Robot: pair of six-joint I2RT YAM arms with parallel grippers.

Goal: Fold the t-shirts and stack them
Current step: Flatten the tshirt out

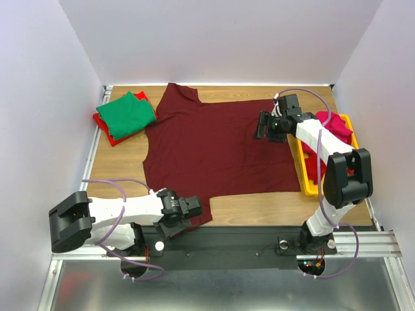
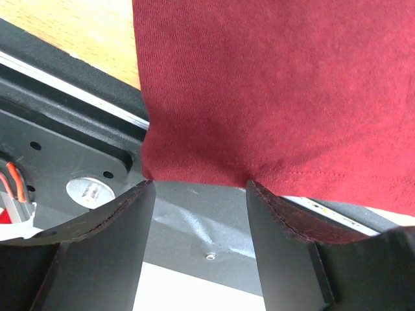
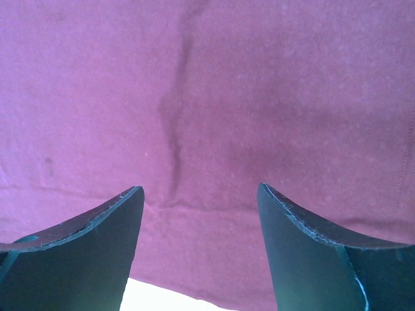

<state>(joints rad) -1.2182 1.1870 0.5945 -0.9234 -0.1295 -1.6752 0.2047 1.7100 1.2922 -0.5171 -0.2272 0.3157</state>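
Observation:
A dark maroon t-shirt (image 1: 214,146) lies spread flat across the middle of the table, one corner hanging over the near edge. My left gripper (image 1: 194,210) is open at that near corner; in the left wrist view its jaws stand apart just below the shirt's hem (image 2: 259,97). My right gripper (image 1: 261,125) is open above the shirt's right edge; the right wrist view shows maroon cloth (image 3: 207,97) between and under its fingers. A folded green shirt (image 1: 126,114) lies on a folded red shirt (image 1: 107,126) at the far left. A bright pink shirt (image 1: 331,126) lies in the tray.
A yellow plastic tray (image 1: 306,175) stands at the right edge of the table, under the right arm. The black mounting rail (image 1: 259,236) runs along the near edge. White walls close in the left, back and right.

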